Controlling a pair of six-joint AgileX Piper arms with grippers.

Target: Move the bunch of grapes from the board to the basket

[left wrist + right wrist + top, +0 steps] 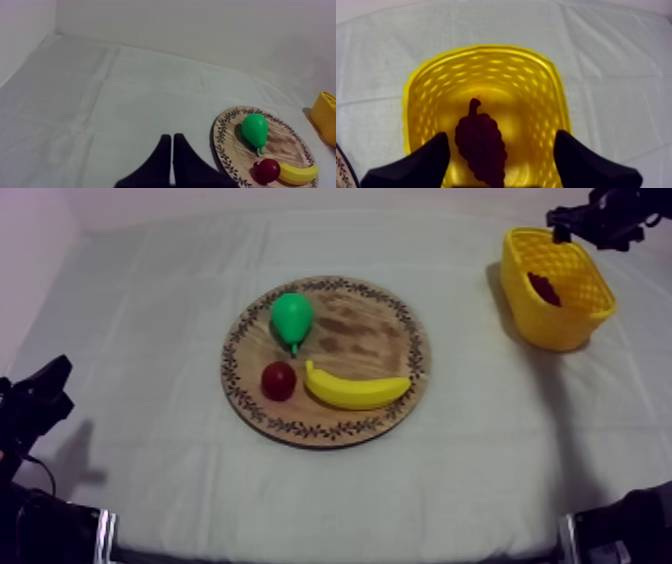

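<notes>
The dark purple bunch of grapes (481, 145) lies on the floor of the yellow basket (416, 90), stem pointing away from me. My right gripper (501, 155) hangs open right above the basket, one finger on each side of the grapes, not touching them. In the top view the basket (570, 323) stands at the far right with the grapes (545, 288) inside and my right arm's end (600, 218) over its far rim. My left gripper (172, 150) is shut, a narrow wedge over the bare cloth left of the wooden board (227, 150).
The round wooden board (400, 323) sits mid-table and bears a green pear (291, 317), a small red fruit (278, 380) and a banana (355, 388). My left arm (35, 403) rests low at the left edge. Bare cloth lies between board and basket.
</notes>
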